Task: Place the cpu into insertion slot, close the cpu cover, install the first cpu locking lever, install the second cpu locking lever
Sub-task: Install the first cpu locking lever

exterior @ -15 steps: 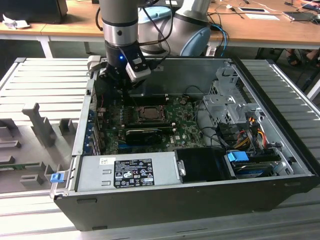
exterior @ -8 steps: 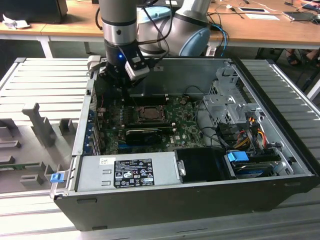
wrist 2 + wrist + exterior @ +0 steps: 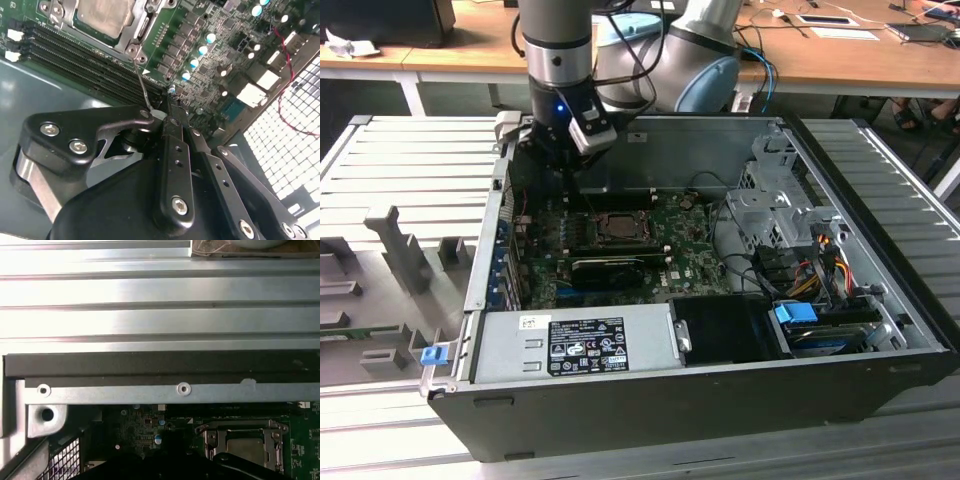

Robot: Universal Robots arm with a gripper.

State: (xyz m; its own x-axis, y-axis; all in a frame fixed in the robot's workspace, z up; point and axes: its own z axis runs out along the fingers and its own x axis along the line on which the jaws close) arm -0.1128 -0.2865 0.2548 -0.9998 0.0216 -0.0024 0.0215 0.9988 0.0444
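Exterior view: open black metal computer case mid-frame, on ribbed grey metal table. Flat green circuit board inside, centre. Square silver-rimmed insertion slot on board, upper centre; flat silver-grey cpu in it, thin silvery cpu cover flat around it. Long black finned card just below slot. Grey power-supply box lower left, perforated metal drive cage right. Black gripper above-left of slot.

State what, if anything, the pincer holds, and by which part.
The pincer appears shut on a thin wire lever, gripping its free end, the end far from the cpu.
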